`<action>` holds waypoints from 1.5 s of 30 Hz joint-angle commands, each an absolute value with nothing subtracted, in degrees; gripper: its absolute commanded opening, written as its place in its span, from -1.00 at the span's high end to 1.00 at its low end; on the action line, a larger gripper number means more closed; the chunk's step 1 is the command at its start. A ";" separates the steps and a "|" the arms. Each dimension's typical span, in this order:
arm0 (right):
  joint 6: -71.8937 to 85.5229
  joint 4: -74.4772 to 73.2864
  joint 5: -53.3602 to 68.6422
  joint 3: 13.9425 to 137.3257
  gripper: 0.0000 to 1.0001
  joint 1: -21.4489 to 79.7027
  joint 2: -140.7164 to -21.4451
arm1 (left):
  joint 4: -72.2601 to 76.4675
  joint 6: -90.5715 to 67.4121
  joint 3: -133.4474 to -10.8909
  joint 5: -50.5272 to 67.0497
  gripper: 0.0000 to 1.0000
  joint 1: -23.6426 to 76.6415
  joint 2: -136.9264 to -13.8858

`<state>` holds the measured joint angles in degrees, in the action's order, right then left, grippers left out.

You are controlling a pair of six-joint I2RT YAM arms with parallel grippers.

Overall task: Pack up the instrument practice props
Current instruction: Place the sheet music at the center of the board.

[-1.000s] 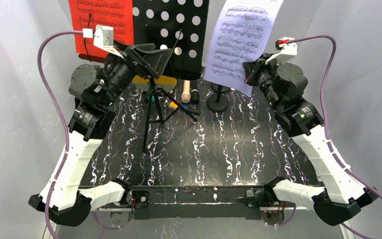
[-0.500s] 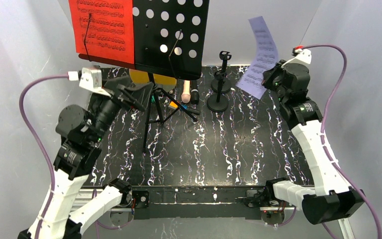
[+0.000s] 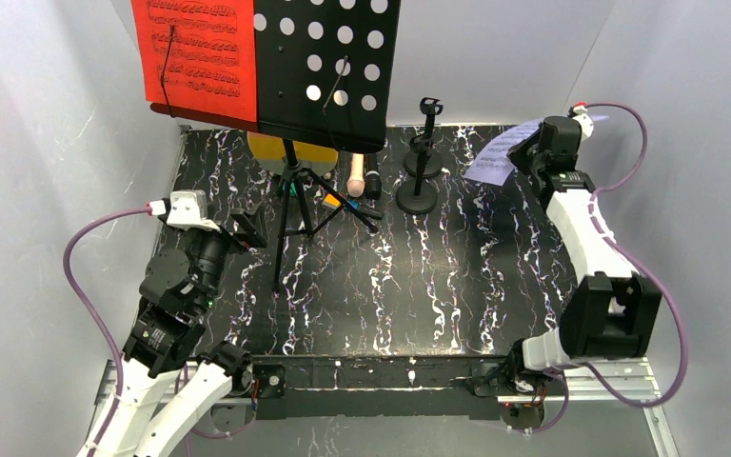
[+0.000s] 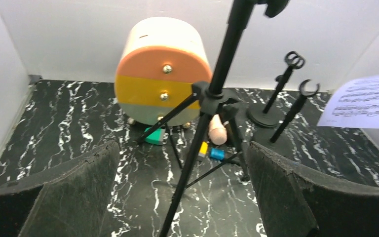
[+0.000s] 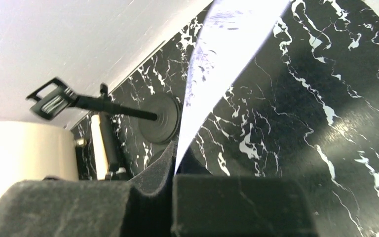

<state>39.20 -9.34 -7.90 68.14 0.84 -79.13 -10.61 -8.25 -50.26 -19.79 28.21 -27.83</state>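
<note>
The black marbled counter fills the middle of the overhead view. The black perforated music rack stands at upper centre on its tripod legs. Behind those legs sits a round drawer box banded cream, orange, yellow and green.

The red page is on the left half of the rack. The white page is off it, at the upper right, pinched by one edge in the right claw, whose pads are pressed flat together on the paper in its wrist view. The left claw hangs at lower left with its jaws spread wide and empty, facing the tripod.

Two mic holders stand just left of the hanging sheet. The cream microphone and the black microphone lie side by side between the holders and the tripod.

The step in hand looks like carrying the white page off to be stowed; where it goes is not shown. To do it well:
- Keep the pinch firm, since thin paper slips easily.
- Swing the loose end clear of the holders' upright clips.
- Lower until the sheet lies flat before letting go.
- Send the open claw for the red page's lower edge, wide of the tripod legs, so the rack does not tip.
</note>
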 commanded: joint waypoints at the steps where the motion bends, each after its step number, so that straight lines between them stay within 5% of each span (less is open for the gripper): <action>1: 44.07 -1.00 -10.58 73.50 0.97 0.55 -85.53 | -9.34 -6.18 -48.29 -26.66 -0.97 27.29 -26.25; 13: 51.16 10.21 -16.21 77.73 0.97 -1.05 -96.65 | -9.15 -7.71 -44.56 -25.42 -0.97 19.31 -24.20; 29: 65.53 25.46 -16.22 49.63 0.97 -1.05 -96.43 | -8.88 -8.54 -43.11 -24.61 -0.97 17.18 -23.62; 45: 86.19 27.87 -21.53 47.29 0.97 -0.43 -105.85 | -8.77 -9.36 -41.92 -24.49 -0.97 16.31 -24.47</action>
